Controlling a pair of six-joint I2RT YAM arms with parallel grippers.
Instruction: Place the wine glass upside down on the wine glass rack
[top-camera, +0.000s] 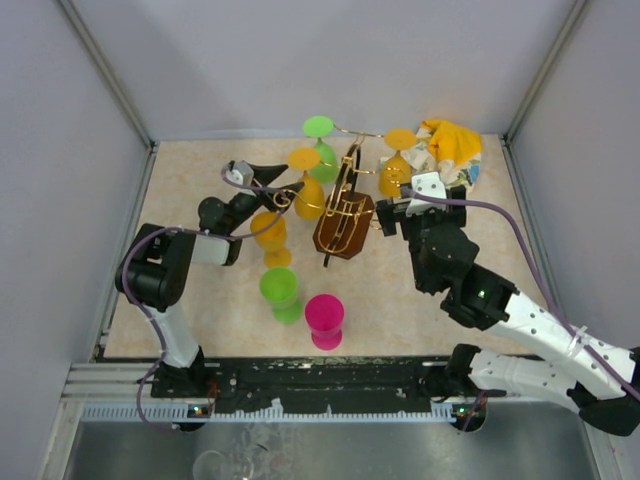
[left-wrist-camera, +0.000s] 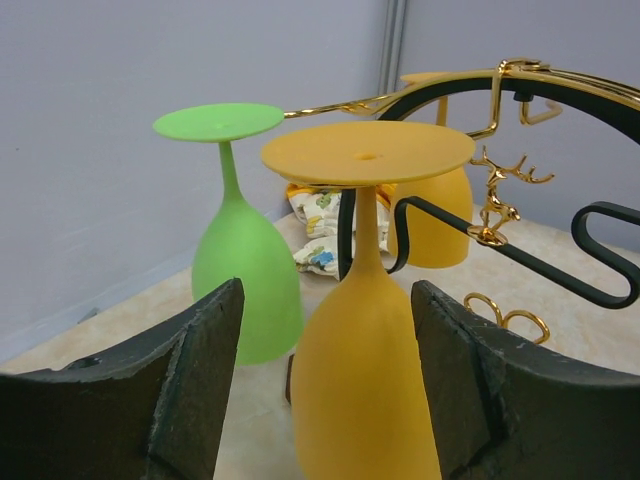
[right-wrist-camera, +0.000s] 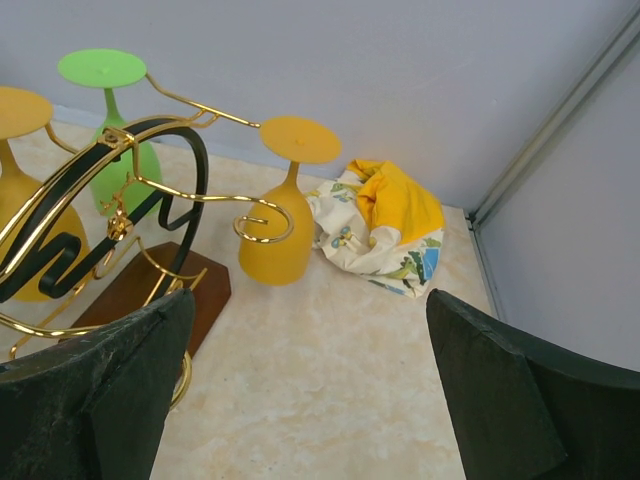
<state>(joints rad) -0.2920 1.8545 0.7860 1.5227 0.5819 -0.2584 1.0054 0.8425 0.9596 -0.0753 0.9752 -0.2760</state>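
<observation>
The orange wine glass (left-wrist-camera: 365, 390) runs off the bottom of the left wrist view, and I can't tell whether it is touched by the left gripper (left-wrist-camera: 327, 330), which stands well open astride its bowl. The glass hangs foot-up at ten o'clock of the gold wine glass rack (top-camera: 345, 220). The right gripper (right-wrist-camera: 310, 350) gapes wide, holding nothing.
</observation>
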